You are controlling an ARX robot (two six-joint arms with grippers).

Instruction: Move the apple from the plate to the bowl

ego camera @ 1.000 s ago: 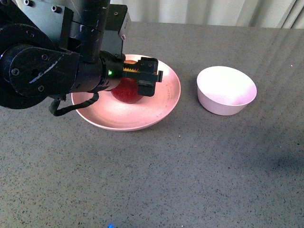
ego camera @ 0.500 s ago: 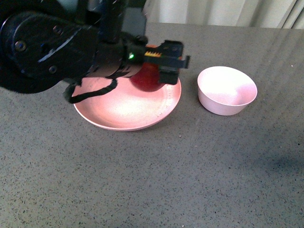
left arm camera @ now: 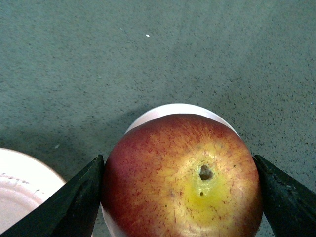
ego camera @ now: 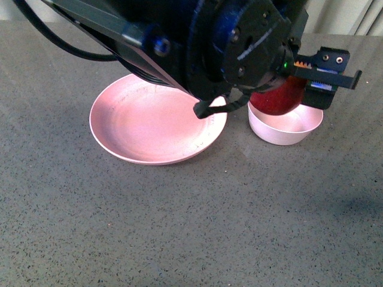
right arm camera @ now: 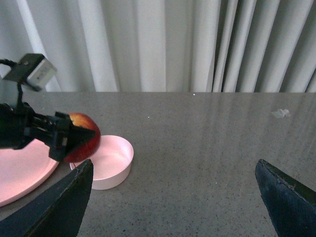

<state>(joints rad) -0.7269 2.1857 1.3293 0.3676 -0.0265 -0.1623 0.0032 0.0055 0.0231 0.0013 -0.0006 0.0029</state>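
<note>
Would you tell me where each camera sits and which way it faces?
Front: on the body, looking down at plate and bowl; left arm fills the top.
Left wrist: above the left claw, looking down onto the apple; both fingers show.
Right wrist: low, facing the curtains across the table; open right claw shows.
All share apple and bowl.
</note>
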